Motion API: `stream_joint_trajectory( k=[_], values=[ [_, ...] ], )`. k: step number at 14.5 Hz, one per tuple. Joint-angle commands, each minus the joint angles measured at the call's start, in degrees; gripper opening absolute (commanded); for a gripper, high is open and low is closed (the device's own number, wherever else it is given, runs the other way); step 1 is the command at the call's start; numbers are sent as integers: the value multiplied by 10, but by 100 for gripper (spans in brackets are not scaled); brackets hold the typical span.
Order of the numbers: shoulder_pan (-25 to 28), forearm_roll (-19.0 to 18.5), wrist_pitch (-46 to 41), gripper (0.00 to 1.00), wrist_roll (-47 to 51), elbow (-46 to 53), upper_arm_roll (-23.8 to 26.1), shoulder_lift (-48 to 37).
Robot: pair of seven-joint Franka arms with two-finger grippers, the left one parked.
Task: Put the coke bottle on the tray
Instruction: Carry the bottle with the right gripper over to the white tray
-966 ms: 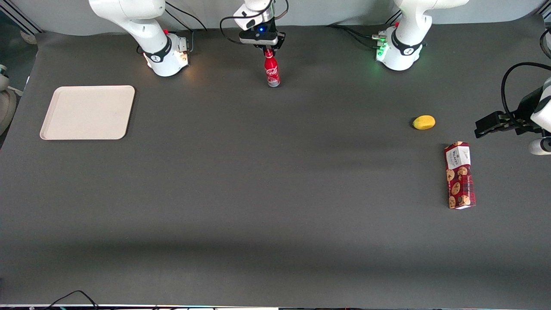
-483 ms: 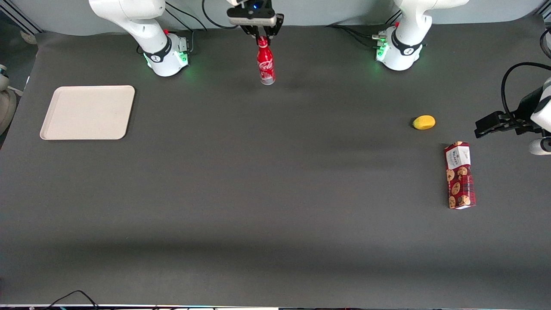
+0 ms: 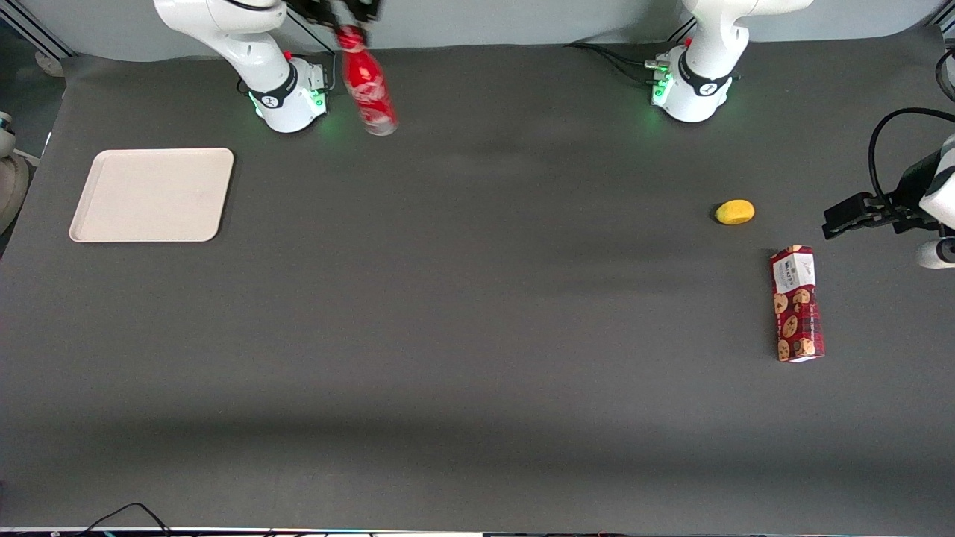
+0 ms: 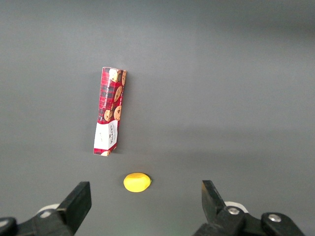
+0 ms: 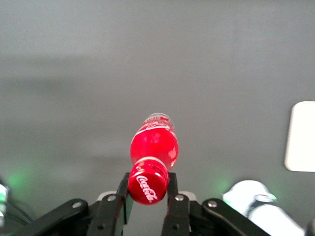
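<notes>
While a second ago it was hanging mid-counter, the coke bottle (image 3: 366, 82) is now swinging, tilted, toward the tray (image 3: 153, 195), the hand (image 5: 148, 189) clamping its cap; carrying is underway, with the tray still well apart.

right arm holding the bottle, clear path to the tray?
Probably yes. The gripper is shut on the bottle, lifted off the table, and nothing stands between it and the tray.

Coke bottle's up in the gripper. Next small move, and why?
Probably carry on sideways toward the tray. The gripper is shut on the cap of the coke bottle, which hangs tilted above the table near the working arm's base, not yet over the tray.
</notes>
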Motion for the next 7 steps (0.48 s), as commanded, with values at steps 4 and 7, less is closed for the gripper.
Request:
stream_joint_trajectory(
  k=[4,7],
  values=[
    [9,-20,-199,15,-343,99,-252,-37],
    [6,-122,-231,15,-562,78,-370,-45]
  ],
)
